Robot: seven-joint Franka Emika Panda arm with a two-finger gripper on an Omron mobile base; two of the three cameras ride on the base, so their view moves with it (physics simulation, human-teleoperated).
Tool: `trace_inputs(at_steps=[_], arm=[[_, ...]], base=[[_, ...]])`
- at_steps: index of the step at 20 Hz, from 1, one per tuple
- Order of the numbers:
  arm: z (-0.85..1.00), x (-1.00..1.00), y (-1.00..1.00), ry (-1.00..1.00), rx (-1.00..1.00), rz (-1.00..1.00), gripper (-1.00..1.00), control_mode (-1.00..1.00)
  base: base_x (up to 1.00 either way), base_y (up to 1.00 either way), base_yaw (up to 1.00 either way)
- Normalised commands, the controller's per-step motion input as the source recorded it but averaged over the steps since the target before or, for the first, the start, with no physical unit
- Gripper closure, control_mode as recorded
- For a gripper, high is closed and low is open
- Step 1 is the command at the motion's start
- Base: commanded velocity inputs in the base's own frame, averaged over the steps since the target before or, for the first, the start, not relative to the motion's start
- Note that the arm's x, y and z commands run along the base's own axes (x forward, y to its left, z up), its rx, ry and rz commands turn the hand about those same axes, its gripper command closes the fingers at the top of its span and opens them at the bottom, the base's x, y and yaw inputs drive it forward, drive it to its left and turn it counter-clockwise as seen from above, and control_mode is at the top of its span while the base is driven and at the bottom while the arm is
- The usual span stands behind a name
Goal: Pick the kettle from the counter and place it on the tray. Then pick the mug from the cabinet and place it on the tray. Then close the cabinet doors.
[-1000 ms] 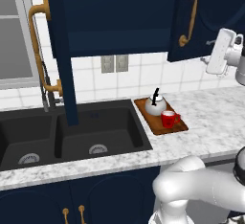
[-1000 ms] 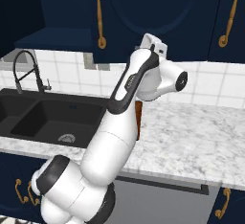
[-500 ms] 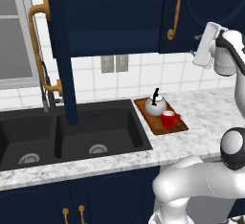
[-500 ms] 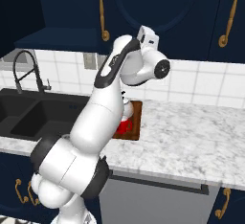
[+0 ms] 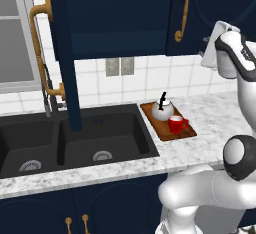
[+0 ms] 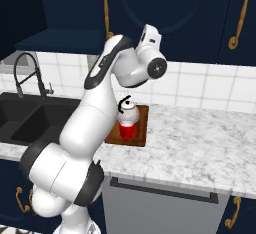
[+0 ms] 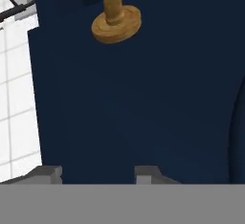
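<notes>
The white-silver kettle (image 5: 162, 109) (image 6: 128, 110) and the red mug (image 5: 176, 124) (image 6: 128, 130) stand side by side on the wooden tray (image 5: 150, 112) (image 6: 143, 130), on the marble counter (image 5: 210, 113) right of the sink. My gripper (image 7: 95, 175) (image 5: 207, 53) (image 6: 146, 29) is raised against the navy face of the right cabinet door (image 7: 143, 98) (image 5: 172, 33), just below the base of its brass handle (image 7: 116, 24) (image 5: 182, 10). The fingertips (image 7: 48, 174) stand apart with nothing between them. The left cabinet door (image 5: 67, 53) hangs open, seen edge-on.
A black double sink (image 5: 75, 143) with a dark faucet (image 6: 22, 70) lies left of the tray. The open cabinet's navy shelf (image 6: 55, 40) shows above the faucet. Lower navy cabinets with small brass handles (image 5: 75, 223) run under the counter; a grey dishwasher front (image 6: 160, 208) sits below right.
The hand has moved left and up against the right cabinet door, which has swung further toward shut. Kettle, mug and tray have not moved.
</notes>
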Motion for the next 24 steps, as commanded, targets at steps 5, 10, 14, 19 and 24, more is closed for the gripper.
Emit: trace_inputs(at_steps=[5, 10, 14, 19, 24], arm=[[-0.34, -0.28, 0.22, 0.0, -0.01, -0.1, -1.0, -1.0], [0.0, -0.92, 0.0, 0.0, 0.0, -0.08, -1.0, -1.0], [-0.01, -1.0, 0.0, 0.0, 0.0, -0.06, -1.0, -1.0], [0.04, -0.94, 0.0, 0.0, 0.01, -0.08, -1.0, -1.0], [0.06, -0.62, -0.01, 0.0, 0.0, -0.11, -1.0, -1.0]], base=[[0.0, 0.0, 0.0], [0.0, 0.0, 0.0], [0.0, 0.0, 0.0], [0.0, 0.0, 0.0], [0.0, 0.0, 0.0]])
